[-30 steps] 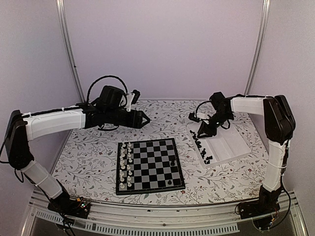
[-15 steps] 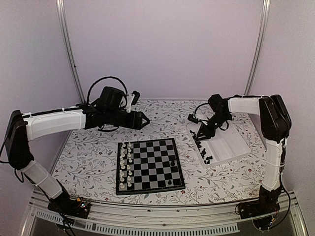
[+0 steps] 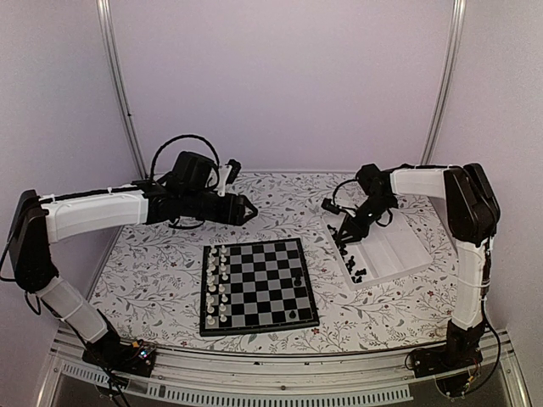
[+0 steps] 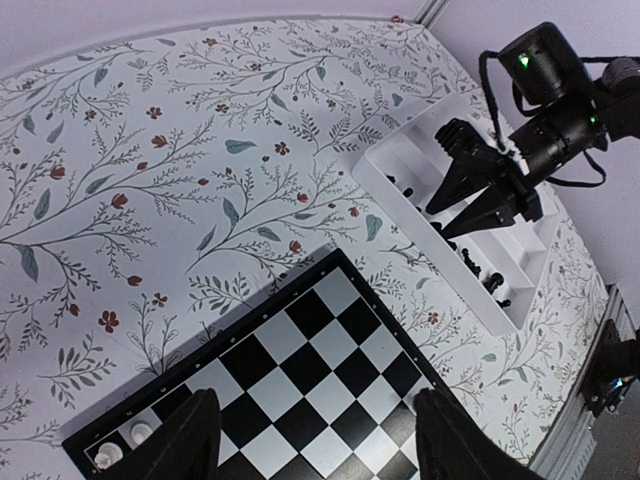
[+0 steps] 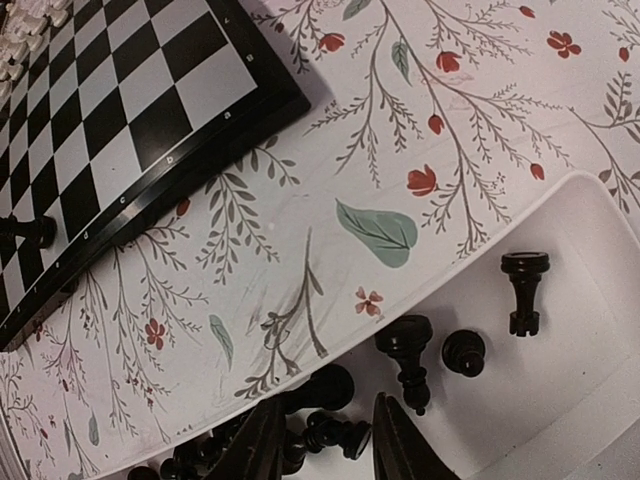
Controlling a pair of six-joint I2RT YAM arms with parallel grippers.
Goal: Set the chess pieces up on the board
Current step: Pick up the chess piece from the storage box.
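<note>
While both arms reach in from the near edge of the flowered worktop, the chessboard lies flat closest to their bases, roughly midway between them. White chessmen fill its two left-hand files. Only two black chessmen stand on it, one by the right edge and one at the near right corner. To the right and a little farther back, apart from the chessboard, sits a white ridged tray. The other black chessmen are gathered along its left end, several tipped on their sides and a few lying loose beside the heap. The right end effector hangs just over that heap, pointing down into the tray. Its two fingers are parted by a narrow gap; a fallen chessman shows in that gap, but I cannot tell whether either finger touches it. Farthest back, the left end effector hovers above the bare worktop beyond the far edge of the chessboard. Its fingers are spread wide with nothing between them, and its camera looks down on the board's far squares and the tray.
</note>
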